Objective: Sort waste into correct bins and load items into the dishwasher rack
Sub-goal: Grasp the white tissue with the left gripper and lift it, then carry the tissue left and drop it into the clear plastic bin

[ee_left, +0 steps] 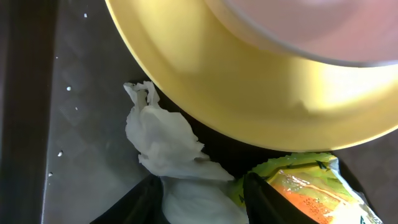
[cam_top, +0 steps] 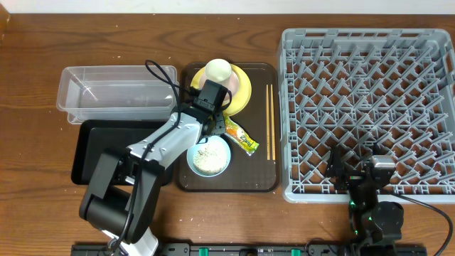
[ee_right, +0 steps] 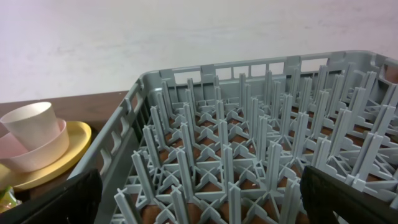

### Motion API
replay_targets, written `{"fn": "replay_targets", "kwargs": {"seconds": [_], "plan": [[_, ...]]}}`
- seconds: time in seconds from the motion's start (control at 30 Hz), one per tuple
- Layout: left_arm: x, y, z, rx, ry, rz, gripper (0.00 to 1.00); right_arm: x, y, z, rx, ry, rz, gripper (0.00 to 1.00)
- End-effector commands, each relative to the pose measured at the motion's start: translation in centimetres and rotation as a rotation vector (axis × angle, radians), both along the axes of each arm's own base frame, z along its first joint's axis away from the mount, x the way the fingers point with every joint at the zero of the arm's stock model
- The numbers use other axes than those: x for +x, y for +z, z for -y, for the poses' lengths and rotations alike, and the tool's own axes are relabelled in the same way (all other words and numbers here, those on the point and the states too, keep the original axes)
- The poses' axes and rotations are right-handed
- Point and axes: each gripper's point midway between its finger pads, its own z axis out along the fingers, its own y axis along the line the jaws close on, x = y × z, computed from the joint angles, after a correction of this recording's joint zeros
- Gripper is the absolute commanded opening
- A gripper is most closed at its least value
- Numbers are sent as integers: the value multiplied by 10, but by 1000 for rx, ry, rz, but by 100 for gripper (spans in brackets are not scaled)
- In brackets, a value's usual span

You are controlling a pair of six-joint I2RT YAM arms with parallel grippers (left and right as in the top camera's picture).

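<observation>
My left gripper [cam_top: 215, 119] [ee_left: 202, 202] is down on the dark-brown tray, shut on the crumpled white tissue [ee_left: 165, 140], which lies at the edge of the yellow plate [cam_top: 242, 89] [ee_left: 249, 81]. The yellow-green snack wrapper [cam_top: 242, 139] [ee_left: 311, 186] lies just right of the fingers. The white cup [cam_top: 218, 69] [ee_right: 31, 124] sits in the pinkish-white bowl [ee_right: 37, 152] on the plate. The light-blue bowl [cam_top: 209, 158] holds rice. My right gripper [cam_top: 361, 174] [ee_right: 199, 199] is open and empty over the front edge of the grey dishwasher rack [cam_top: 370, 107] [ee_right: 249, 124].
The clear tub [cam_top: 117, 92] stands at the left, with the black bin [cam_top: 99, 153] in front of it under my left arm. A pair of chopsticks [cam_top: 269, 121] lies on the right side of the brown tray [cam_top: 263, 181]. A few rice grains lie scattered on the tray.
</observation>
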Motion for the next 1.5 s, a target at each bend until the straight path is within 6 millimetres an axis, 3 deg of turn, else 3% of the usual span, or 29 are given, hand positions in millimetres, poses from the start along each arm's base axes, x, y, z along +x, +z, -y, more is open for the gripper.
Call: {"fn": "replay_targets", "kwargs": {"seconds": [0.0, 0.13, 0.27, 0.43, 0.57, 0.7, 0.9, 1.0, 1.07, 1.2, 1.33, 1.47], "plan": [[2, -5, -2, 20, 13, -3, 46, 0, 0, 2, -14, -5, 1, 99], [4, -14, -8, 60, 26, -5, 45, 0, 0, 2, -14, -5, 0, 99], [6, -17, -10, 70, 29, -2, 33, 0, 0, 2, -14, -5, 0, 99], [15, -6, -5, 46, 31, 49, 22, 0, 0, 2, -14, -5, 0, 99], [24, 20, -2, 19, 30, 111, 6, 0, 0, 2, -14, -5, 0, 99], [29, 53, 0, -17, 35, 188, 6, 0, 0, 2, -14, -5, 0, 99], [36, 107, -14, -51, 79, 322, 6, 0, 0, 2, -14, -5, 0, 99], [41, 134, -32, -73, 128, 387, 6, 0, 0, 2, -14, -5, 0, 99], [48, 153, -55, -85, 186, 444, 6, 0, 0, 2, -14, -5, 0, 99], [62, 172, -100, -85, 300, 519, 6, 0, 0, 2, -14, -5, 0, 99], [75, 173, -150, -64, 418, 556, 8, 0, 0, 2, -14, -5, 0, 99], [83, 163, -184, -41, 494, 556, 12, 0, 0, 2, -14, -5, 0, 99]]}}
